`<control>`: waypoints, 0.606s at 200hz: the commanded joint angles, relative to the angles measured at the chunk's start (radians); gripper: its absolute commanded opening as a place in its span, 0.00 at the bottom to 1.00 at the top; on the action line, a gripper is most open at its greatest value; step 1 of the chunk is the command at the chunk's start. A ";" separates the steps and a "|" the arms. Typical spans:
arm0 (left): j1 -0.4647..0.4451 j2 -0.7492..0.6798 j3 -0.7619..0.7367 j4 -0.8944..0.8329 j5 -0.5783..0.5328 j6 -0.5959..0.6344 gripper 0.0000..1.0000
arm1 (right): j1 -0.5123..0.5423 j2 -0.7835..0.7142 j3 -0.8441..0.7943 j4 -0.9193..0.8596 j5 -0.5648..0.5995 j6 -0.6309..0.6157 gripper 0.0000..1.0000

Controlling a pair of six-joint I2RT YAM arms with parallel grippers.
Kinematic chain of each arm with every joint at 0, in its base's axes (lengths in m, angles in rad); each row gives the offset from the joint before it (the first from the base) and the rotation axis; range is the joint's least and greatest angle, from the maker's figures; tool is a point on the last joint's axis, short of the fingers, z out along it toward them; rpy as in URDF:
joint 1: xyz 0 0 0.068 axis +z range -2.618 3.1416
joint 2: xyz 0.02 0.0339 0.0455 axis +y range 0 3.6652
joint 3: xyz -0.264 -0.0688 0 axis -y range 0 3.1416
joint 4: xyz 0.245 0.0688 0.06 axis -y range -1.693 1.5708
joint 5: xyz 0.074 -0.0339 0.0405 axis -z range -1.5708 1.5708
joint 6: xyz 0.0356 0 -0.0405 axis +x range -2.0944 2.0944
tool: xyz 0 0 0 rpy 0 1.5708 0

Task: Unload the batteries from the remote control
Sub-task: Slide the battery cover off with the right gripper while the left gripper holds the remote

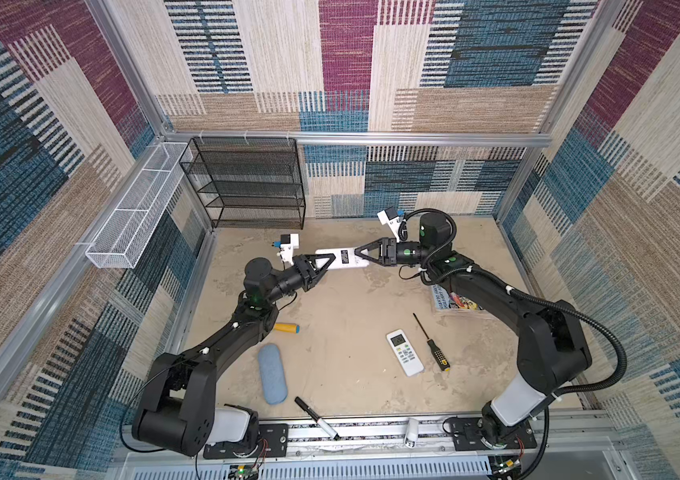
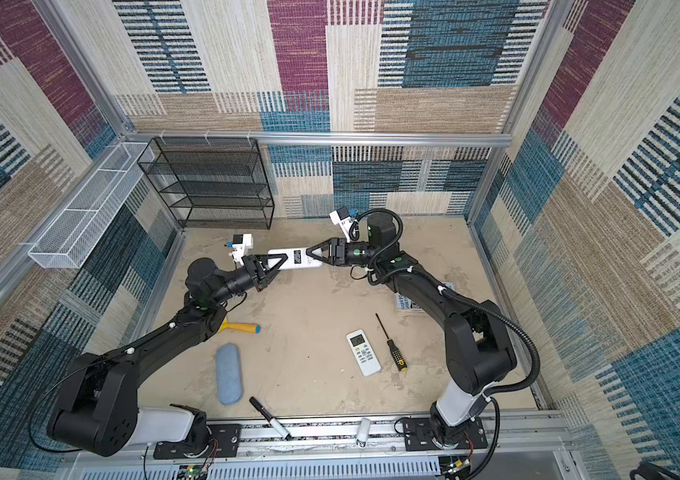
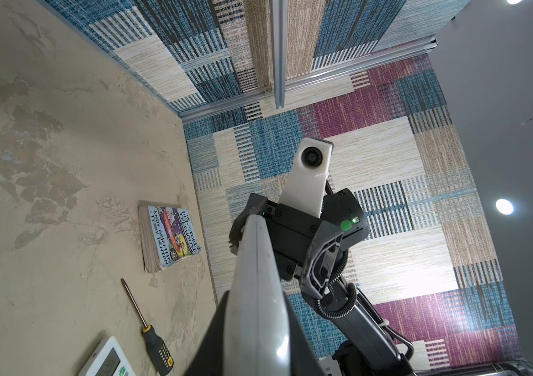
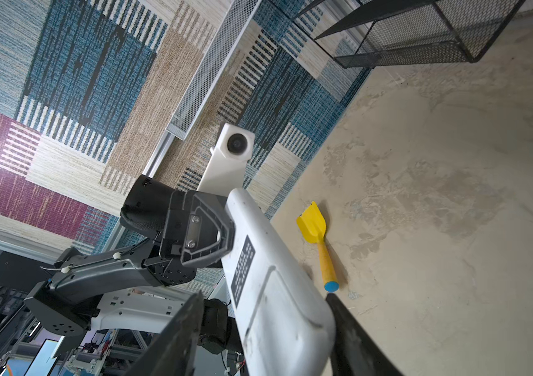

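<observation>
A white remote control hangs in the air above the desk, between two grippers. The left gripper has its jaws pinching one end. The right gripper has its jaws spread around the other end, one finger standing clear of it. The remote's back faces up, showing a black label. Its battery cover looks in place, so the batteries are hidden.

On the desk, toward the arm bases from the right jaws, lie a second remote with a display, a black-and-yellow screwdriver and a paperback book. Toward the bases from the left jaws lies a yellow toy shovel.

Behind the left jaws stand a black mesh rack and a wall-hung white wire basket, both showing nothing inside.
</observation>
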 commanded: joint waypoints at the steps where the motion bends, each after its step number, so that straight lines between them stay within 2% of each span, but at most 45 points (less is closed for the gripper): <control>1: 0.001 0.010 0.005 0.064 0.011 -0.023 0.18 | 0.000 0.004 0.016 -0.048 0.044 -0.044 0.61; 62: 0.008 0.017 0.014 0.075 0.022 -0.025 0.18 | -0.002 -0.002 0.016 -0.120 0.096 -0.090 0.59; 98: 0.012 0.017 0.011 0.076 0.022 -0.023 0.18 | -0.002 -0.012 0.009 -0.119 0.103 -0.092 0.53; 121: 0.014 0.013 0.009 0.077 0.026 -0.025 0.18 | -0.003 -0.012 0.008 -0.116 0.103 -0.089 0.46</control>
